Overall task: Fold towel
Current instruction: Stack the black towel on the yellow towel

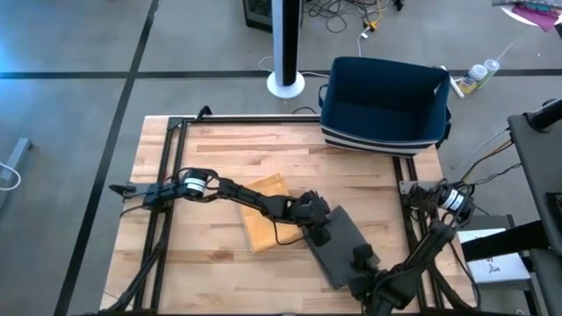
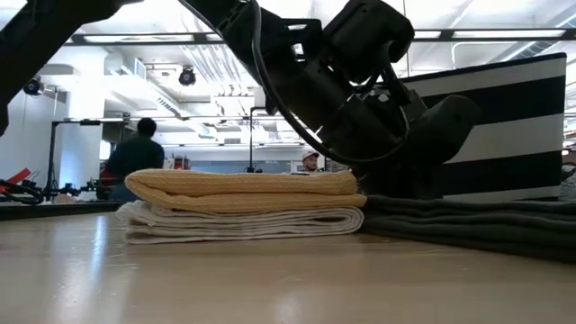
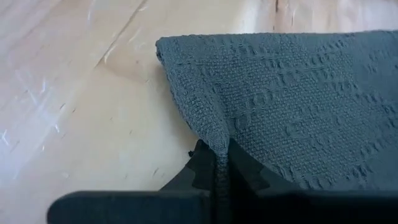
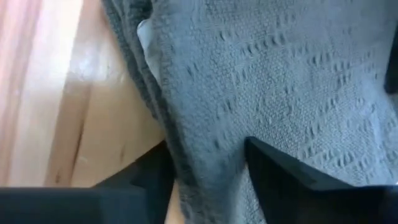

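Grey towel (image 3: 298, 106) fills both wrist views, lying flat on the bench (image 1: 219, 149) right of centre toward the near edge. In the left wrist view the left hand (image 3: 217, 171) is pressed together on a pinched ridge of cloth along the towel's edge, just in from a rounded corner. In the high view that hand (image 1: 318, 230) sits at the towel's far-left edge, its arm reaching across a yellow towel (image 1: 263, 215). The right hand (image 4: 208, 171) has a fold of the grey towel between its fingers; whether it grips, I cannot tell. It sits at the towel's near end (image 1: 362, 262), close to the bench's front edge.

From the low view, the yellow towel (image 2: 243, 191) lies folded on a white one (image 2: 243, 222), touching the grey towel's edge. A striped bin (image 1: 385, 104) stands at the far right edge. Bare wood lies open at the left and the far middle.
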### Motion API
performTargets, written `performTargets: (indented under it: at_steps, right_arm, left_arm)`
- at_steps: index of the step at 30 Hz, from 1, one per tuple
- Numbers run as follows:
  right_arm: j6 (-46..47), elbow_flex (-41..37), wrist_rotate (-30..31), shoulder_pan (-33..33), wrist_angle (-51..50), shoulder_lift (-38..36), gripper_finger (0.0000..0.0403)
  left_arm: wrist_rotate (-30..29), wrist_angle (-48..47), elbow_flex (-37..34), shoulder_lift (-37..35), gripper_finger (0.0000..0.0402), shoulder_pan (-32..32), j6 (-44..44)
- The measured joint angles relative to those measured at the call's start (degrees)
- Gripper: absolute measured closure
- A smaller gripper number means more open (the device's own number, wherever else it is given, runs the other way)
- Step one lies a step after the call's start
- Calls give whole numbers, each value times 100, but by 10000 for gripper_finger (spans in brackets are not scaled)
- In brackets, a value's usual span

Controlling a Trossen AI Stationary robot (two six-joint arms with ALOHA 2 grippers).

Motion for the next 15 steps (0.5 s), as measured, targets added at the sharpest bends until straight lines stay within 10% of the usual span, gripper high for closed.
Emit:
performTargets:
  at_steps: [6,15]
  right_arm:
    - [26,220,-45,-91,-26,-9,381]
    - [311,1206,0,-377,-1523,-208,385]
  left_arm:
    - [-45,-926,735,-56,394,2,472]
    - [-611,-2504,2136,-142,394,-77,1106]
